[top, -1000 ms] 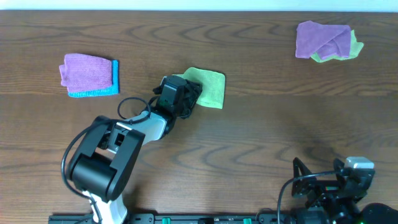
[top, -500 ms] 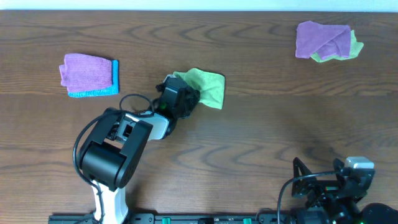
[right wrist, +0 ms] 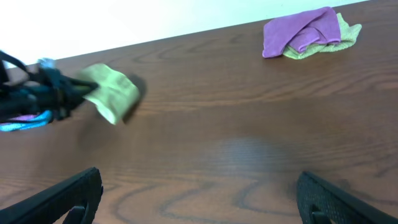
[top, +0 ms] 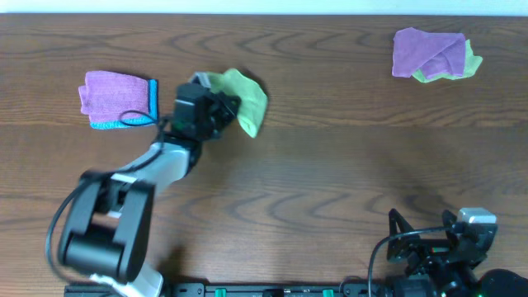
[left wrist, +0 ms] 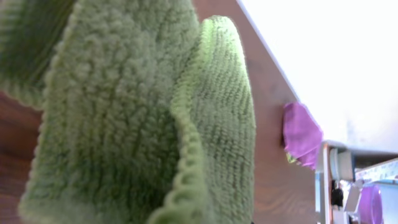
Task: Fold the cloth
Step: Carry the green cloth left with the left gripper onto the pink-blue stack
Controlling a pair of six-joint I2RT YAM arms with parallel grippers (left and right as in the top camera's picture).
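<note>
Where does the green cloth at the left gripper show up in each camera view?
Overhead: green cloth upper left of centre, at the left gripper.
Left wrist: fills most of the frame.
Right wrist: upper left.
Shared landmark: purple cloth pile, at the table's far right.

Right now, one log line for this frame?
left fingers: shut on fuzzy green cloth, bunched, off brown wooden table | right fingers: open, empty, parked | fold: not done

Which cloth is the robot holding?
The green cloth in its left hand. The purple-on-blue pile and the purple-on-green pile lie apart on the table.
</note>
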